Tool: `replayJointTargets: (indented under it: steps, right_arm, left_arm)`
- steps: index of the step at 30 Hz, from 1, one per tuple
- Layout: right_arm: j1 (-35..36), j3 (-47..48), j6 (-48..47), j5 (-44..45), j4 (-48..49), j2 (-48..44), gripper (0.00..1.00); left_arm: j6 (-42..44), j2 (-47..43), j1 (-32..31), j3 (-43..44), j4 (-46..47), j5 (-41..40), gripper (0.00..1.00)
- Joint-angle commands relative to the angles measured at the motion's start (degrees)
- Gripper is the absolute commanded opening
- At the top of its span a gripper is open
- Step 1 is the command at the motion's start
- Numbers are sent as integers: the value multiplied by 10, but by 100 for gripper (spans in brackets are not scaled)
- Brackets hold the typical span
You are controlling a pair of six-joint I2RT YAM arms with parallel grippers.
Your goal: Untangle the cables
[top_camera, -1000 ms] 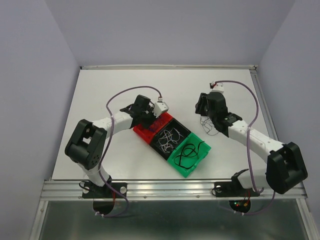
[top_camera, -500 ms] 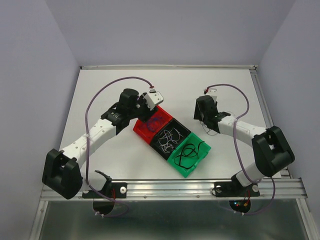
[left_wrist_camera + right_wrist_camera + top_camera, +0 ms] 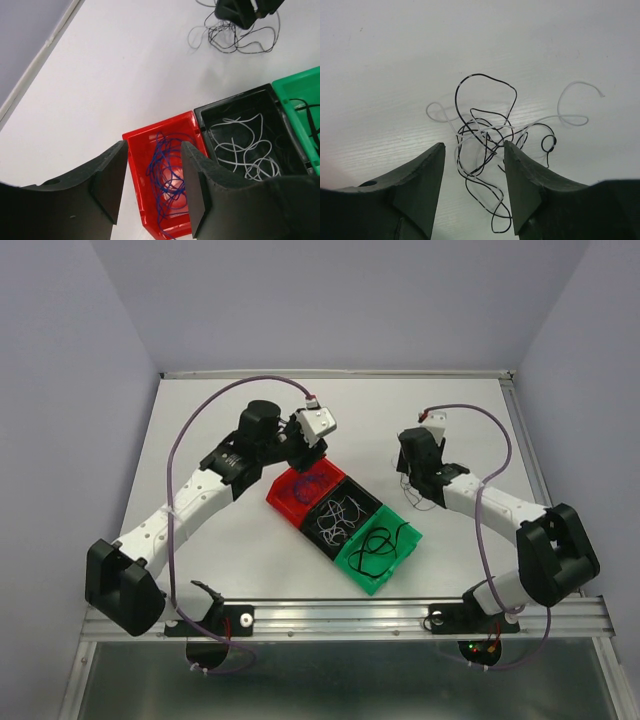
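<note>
A tangle of thin black and white cables [image 3: 487,135] lies on the white table under my right gripper [image 3: 474,186], which is open just above it, fingers either side of it. It shows small in the top view [image 3: 418,496] and in the left wrist view [image 3: 232,37]. My left gripper [image 3: 152,187] is open and empty above the red bin [image 3: 137,150], which holds a blue-purple cable [image 3: 167,175]. The black bin [image 3: 345,515] holds white cables [image 3: 245,150]. The green bin [image 3: 380,548] holds a black cable [image 3: 378,545].
The three bins stand joined in a diagonal row at the table's middle. The table's back edge [image 3: 335,373] and side walls bound the space. Mauve hoses arc over both arms.
My left gripper has risen and drawn back from the red bin, leaving the blue-purple cable in it. My right arm has shifted a little over the tangle.
</note>
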Motion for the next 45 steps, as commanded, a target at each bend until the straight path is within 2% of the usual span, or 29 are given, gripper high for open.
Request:
replayJointTargets:
  steps: [1, 6, 10, 12, 13, 15, 19, 25, 38, 45]
  right_arm:
    - [-1, 24, -7, 26, 9, -6, 55]
    - [-2, 46, -7, 57, 10, 51, 49]
    - [-2, 80, -14, 74, 11, 93, 37]
    - [-3, 87, -15, 81, 12, 101, 24]
    - [-3, 89, -16, 83, 11, 96, 1]
    - [-3, 83, -18, 73, 15, 76, 1]
    - [-2, 62, -50, 23, 33, -47, 1]
    - [-1, 129, -78, -99, 17, -163, 0]
    - [-2, 363, -70, -177, -34, -195, 1]
    - [-2, 340, -48, -206, -37, -202, 0]
  left_arm:
    - [-30, 21, -27, 40, 27, 26, 58]
    - [-53, 42, -43, 52, 56, 27, 57]
    - [-70, 37, -49, 35, 97, 33, 57]
    - [-83, 24, -50, 14, 115, 35, 57]
    - [-87, 20, -51, 6, 129, 39, 57]
    - [-95, 12, -51, -6, 140, 40, 57]
    - [-99, 7, -53, -28, 156, 29, 57]
    - [-110, 35, -53, -10, 178, 33, 57]
    - [-164, 104, -52, 103, 280, 104, 59]
    - [-183, 124, -52, 67, 360, 148, 64]
